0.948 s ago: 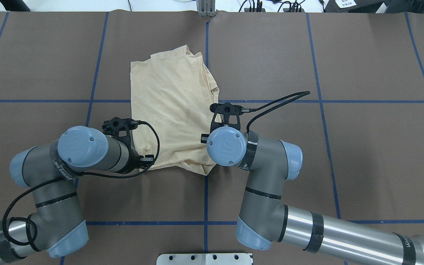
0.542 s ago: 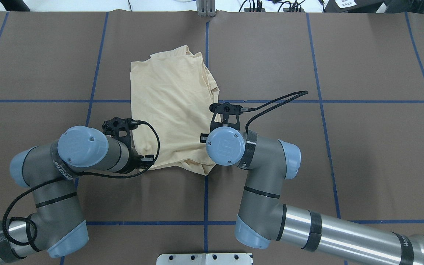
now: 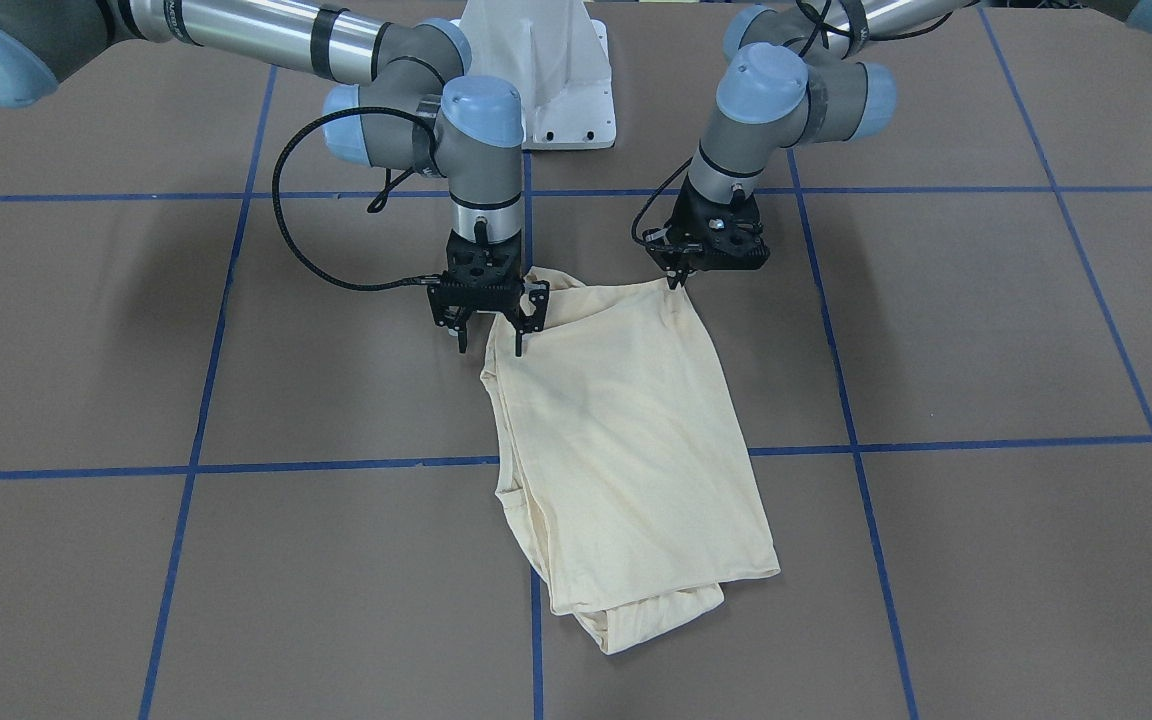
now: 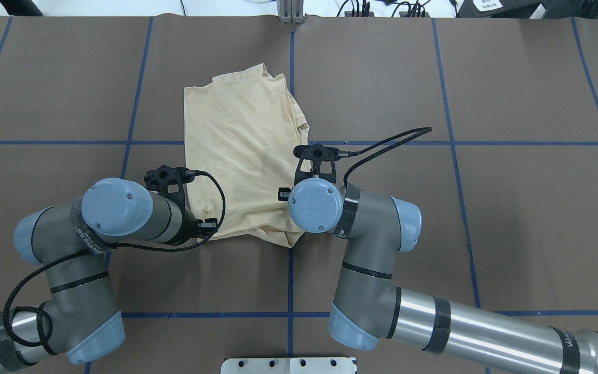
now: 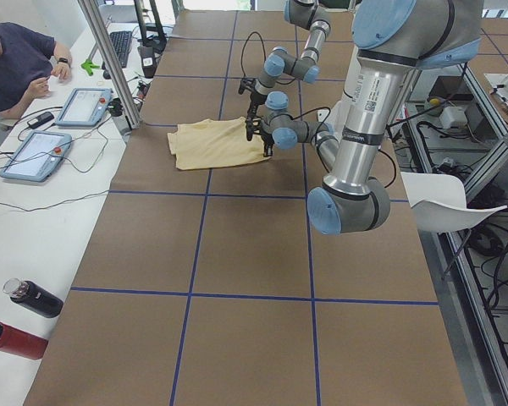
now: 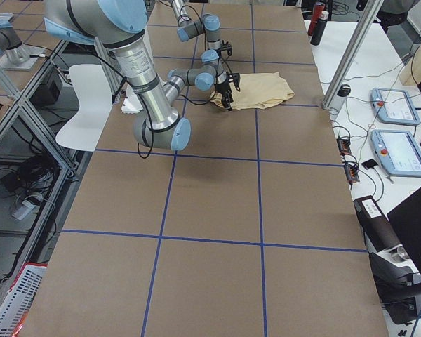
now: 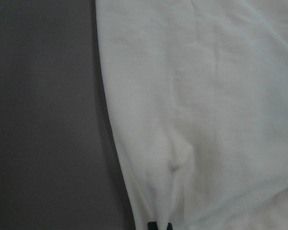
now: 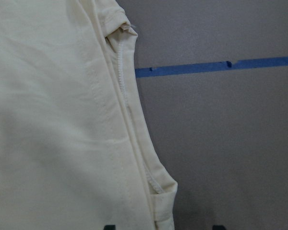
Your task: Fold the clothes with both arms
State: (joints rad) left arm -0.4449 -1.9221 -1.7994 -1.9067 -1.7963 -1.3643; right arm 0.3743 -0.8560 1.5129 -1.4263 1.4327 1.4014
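- A brown table with a blue tape grid; the T-shirt lies at its middle, folded lengthwise.
- The right gripper has its fingers spread, straddling the hem at one robot-side corner.
- The left gripper has its fingers pressed together, pinching the other corner.
- The right arm has edged slightly toward the cloth, while the left arm has not moved. The right grasp is probably next, then the lift.

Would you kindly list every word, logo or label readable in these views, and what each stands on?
"UR": seemingly, the logo on the right arm's blue joint cap.
White lettering on the left arm's black band: too blurred to read.
Sticker on that arm: too small.
White card at the far right: too small.
T-shirt: no print or label shows.
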